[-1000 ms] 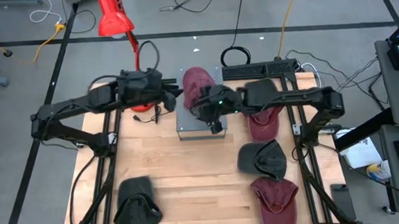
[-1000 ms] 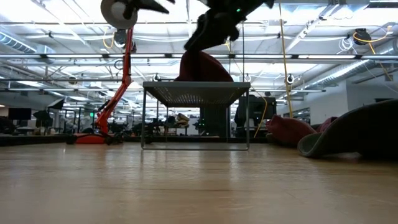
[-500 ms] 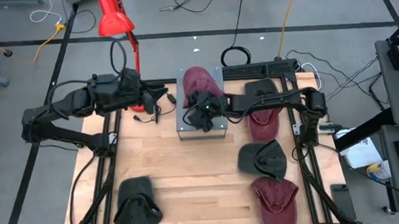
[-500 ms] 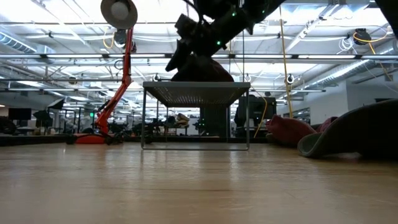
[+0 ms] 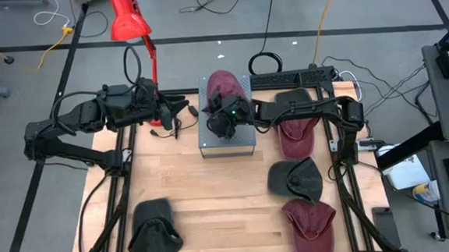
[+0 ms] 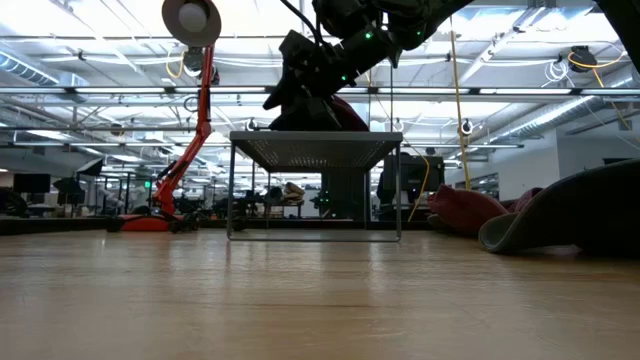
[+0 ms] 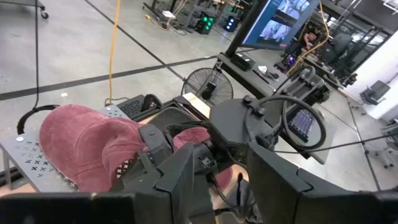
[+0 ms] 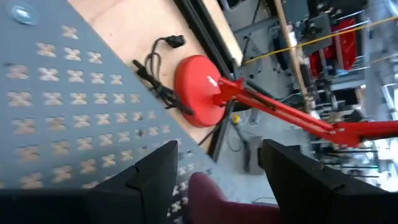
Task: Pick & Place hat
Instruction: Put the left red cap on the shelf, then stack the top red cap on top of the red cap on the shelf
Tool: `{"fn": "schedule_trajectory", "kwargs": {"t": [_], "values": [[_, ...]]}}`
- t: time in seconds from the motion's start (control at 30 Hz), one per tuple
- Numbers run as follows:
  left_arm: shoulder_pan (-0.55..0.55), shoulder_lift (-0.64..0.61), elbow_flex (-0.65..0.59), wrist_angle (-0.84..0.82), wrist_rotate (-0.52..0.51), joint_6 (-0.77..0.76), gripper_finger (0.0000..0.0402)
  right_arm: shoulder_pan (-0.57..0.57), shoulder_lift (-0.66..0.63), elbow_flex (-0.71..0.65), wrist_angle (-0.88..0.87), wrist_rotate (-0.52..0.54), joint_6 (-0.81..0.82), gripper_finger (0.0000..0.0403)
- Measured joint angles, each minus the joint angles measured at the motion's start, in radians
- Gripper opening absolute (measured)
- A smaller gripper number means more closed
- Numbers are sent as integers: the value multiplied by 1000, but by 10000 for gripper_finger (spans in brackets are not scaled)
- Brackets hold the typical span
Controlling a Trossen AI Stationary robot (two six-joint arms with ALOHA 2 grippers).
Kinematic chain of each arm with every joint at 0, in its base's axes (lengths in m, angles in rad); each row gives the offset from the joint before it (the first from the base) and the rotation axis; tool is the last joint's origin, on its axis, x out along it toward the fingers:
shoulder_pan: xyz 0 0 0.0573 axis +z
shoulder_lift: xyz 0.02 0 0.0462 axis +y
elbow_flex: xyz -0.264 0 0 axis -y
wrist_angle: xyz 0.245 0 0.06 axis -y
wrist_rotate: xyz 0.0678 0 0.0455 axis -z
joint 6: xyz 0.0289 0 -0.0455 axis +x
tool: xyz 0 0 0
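Two right fingers (image 8: 155,180) spread over maroon hat (image 5: 224,91) on grey stand (image 5: 241,144), left fingers (image 7: 183,180) apart

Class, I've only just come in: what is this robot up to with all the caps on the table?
The right end effector hovers open over the grey perforated stand, right beside the maroon hat lying on it. The left end effector waits off to the stand's side, holding nothing. Five more hats lie on the wooden table.
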Motion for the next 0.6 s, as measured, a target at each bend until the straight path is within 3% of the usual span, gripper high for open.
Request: {"fn": "schedule_trajectory", "kwargs": {"t": [0.13, 0.3, 0.6], "values": [[0, 0, 0, 0, -10, 10, 150, 21, -1, 0, 94, -3, -4, 226], [0, 0, 0, 0, -10, 15, 150, 59, -14, 0, 93, 7, 1, 226], [0, 0, 0, 0, 36, 33, 150, 138, -107, 1, -26, 278, 210, 226]]}}
